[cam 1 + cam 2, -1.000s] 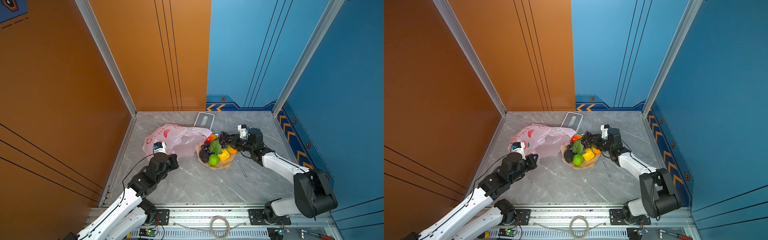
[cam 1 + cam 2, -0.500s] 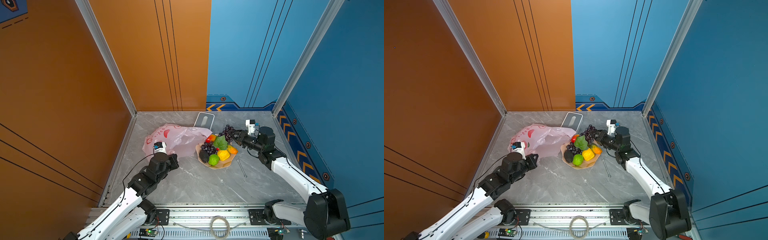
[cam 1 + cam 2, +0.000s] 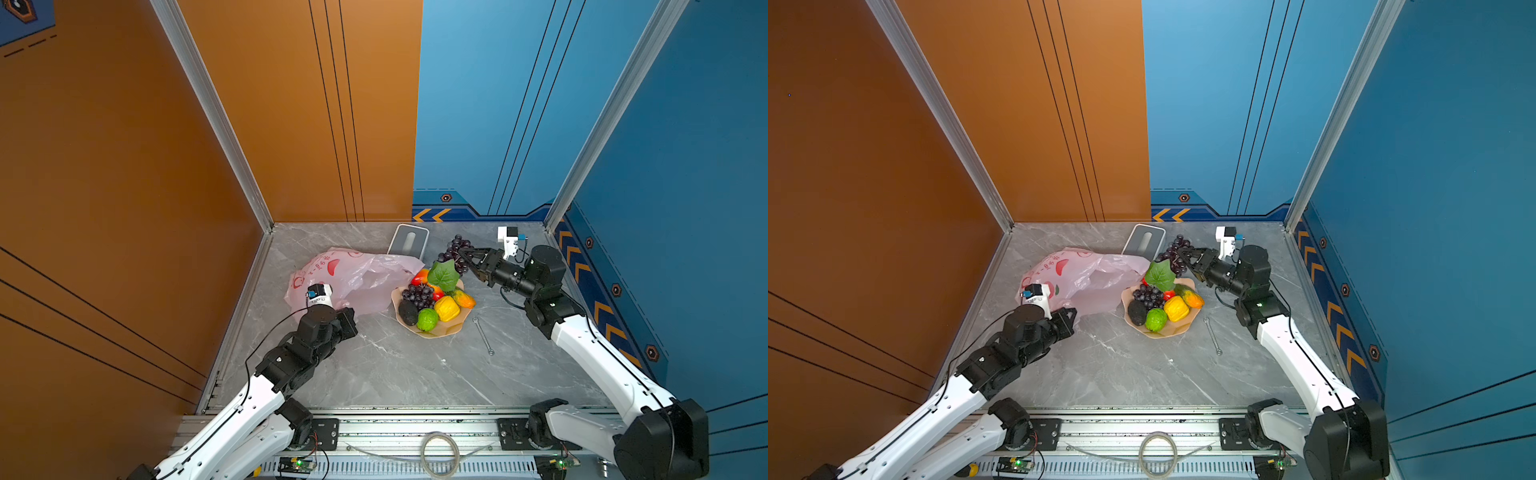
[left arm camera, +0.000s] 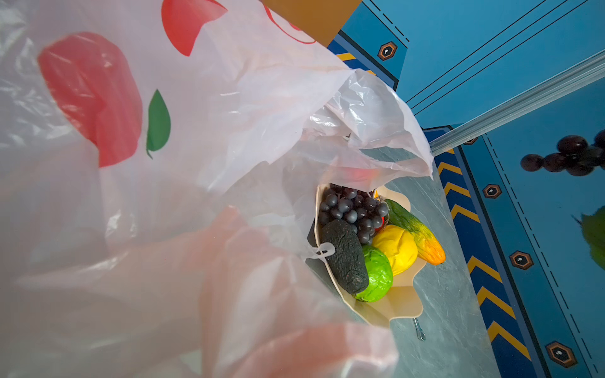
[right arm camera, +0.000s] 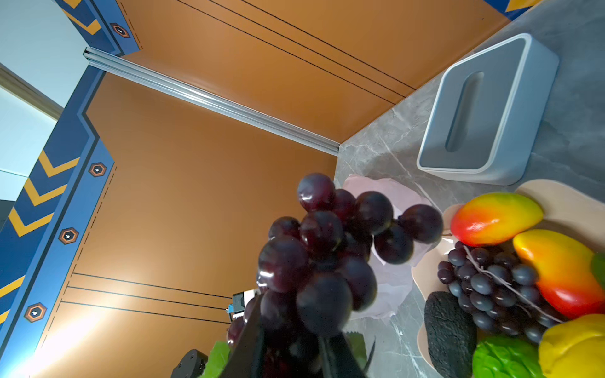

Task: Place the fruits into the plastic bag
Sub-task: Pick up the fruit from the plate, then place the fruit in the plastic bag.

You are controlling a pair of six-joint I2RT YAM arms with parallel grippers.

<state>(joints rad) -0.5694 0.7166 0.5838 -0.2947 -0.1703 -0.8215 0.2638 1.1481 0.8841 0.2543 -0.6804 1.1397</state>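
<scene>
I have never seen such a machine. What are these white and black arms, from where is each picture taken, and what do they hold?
These are two robot arms, the left arm and the right arm, each ending in a two-finger gripper. Two pictures look down from overhead cameras set side by side. The other two come from small cameras on the wrists.

On the grey table lie a pink plastic bag, a white-and-grey box, a small wrench and a peach plate. The plate holds toy fruits: a second grape bunch, avocado, lime-green fruit, yellow fruit and mango.

The right gripper is shut on a grape bunch, held in the air near the plate. The left gripper is shut at the bag's edge, apparently pinching it, so its camera sees mostly plastic.
</scene>
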